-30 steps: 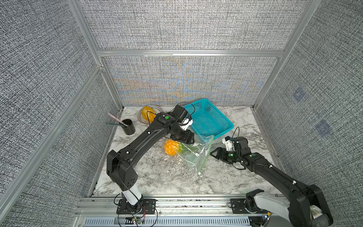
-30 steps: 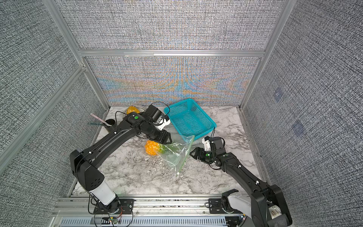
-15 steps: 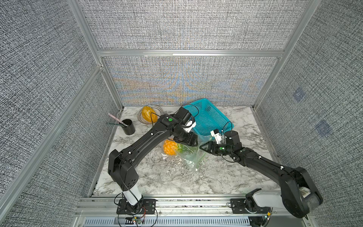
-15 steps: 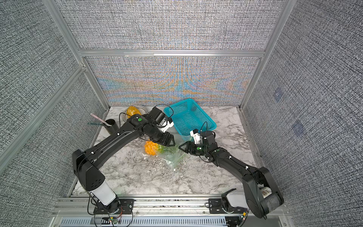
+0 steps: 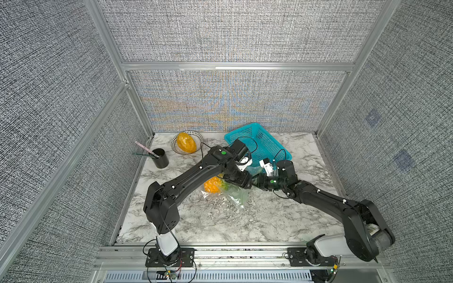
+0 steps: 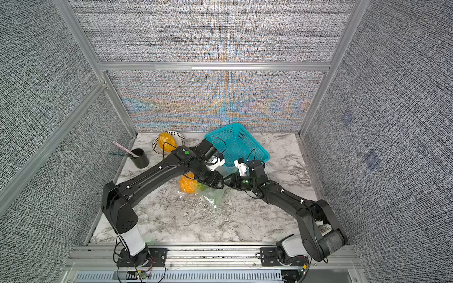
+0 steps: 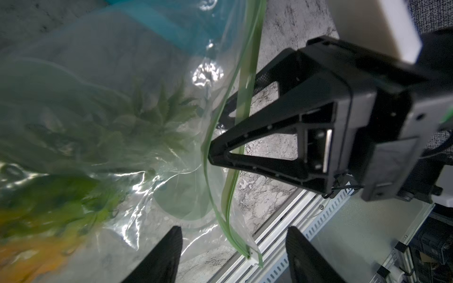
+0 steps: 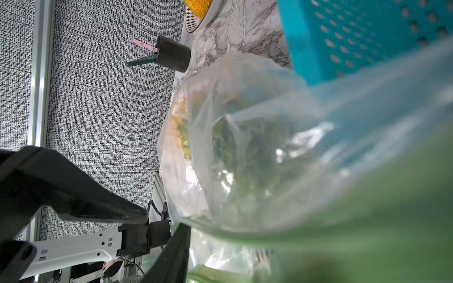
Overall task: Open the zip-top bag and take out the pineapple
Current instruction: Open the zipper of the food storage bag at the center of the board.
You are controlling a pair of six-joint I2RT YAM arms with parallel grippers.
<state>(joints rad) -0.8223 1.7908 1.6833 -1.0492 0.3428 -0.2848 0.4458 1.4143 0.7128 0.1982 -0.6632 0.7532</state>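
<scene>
**While the pineapple waits inside, two grippers meet at the zip**

Since the pineapple (image 5: pixel 212 185) is inside the zip-top bag (image 5: pixel 232 197), it is not out yet. Its orange body lies at the closed end, and its green leaves point toward the zip strip (image 7: pixel 245 98). The bag lies in the middle of the marble table (image 5: pixel 269 220).

In the left wrist view, the two green lips of the strip look a little apart in the middle but joined at one end. So I think the step in hand is opening the bag, and it is only partly done.

The right gripper (image 7: pixel 215 134) is right at the strip. Its jaws are partway in with a small gap, and one green lip seems to run between them. I cannot tell if they pinch it. The left gripper (image 7: pixel 234 229) hangs just over the same end of the bag. Its jaws are wide and hold nothing.

Next, I think each gripper needs one lip of its own, and then a soft pull apart. The plastic looks thin and slippery. A pinch on both lips at once would keep the bag shut.

Just behind the bag is a blue basket (image 5: pixel 264 144). Farther off are a bowl (image 5: pixel 199 137) with a smooth orange fruit (image 5: pixel 186 143) and a black cup (image 5: pixel 161 160). They are not part of this job.
</scene>
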